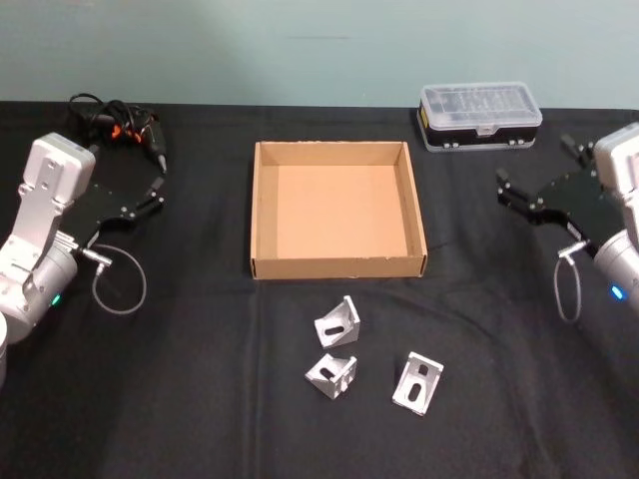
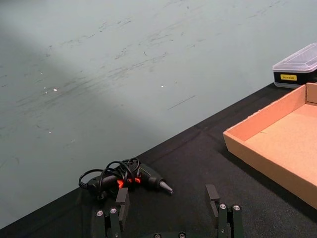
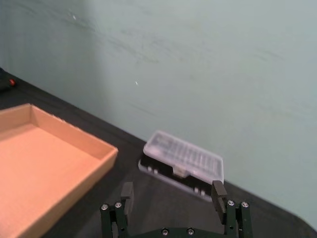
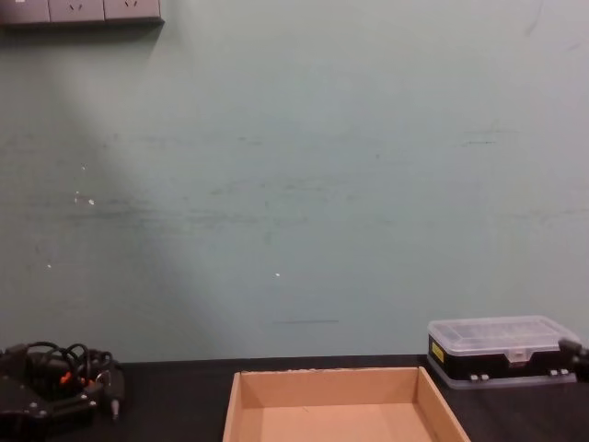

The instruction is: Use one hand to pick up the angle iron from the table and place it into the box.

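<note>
- Irons (image 1: 337, 322), three of them, are lying on the bench (image 1: 200, 399) just in front of the box (image 1: 337, 266). They are near each other but apart, and I am reading that spacing as leaving each one free for a grasp.
- Each is showing as a small pale-grey metal bracket: two slotted plates meeting at a corner with side webs, each tipped at a different angle.
- The box is sitting mid-bench, open-topped and holding nothing, so I am judging that no iron has been placed yet.
- Left pincer (image 2: 167, 194) is hanging released at the bench's left side, pointing toward a corded tool (image 2: 126, 179) at the back.
- Right pincer (image 3: 172, 189) is hanging released at the right side, facing the case (image 3: 183, 166).
- I am taking both arms as spread wide so that neither is blocking the irons.
- I am leaning toward the right arm for the rightmost iron (image 1: 418, 382), since it is lying clear of the other two.
</note>
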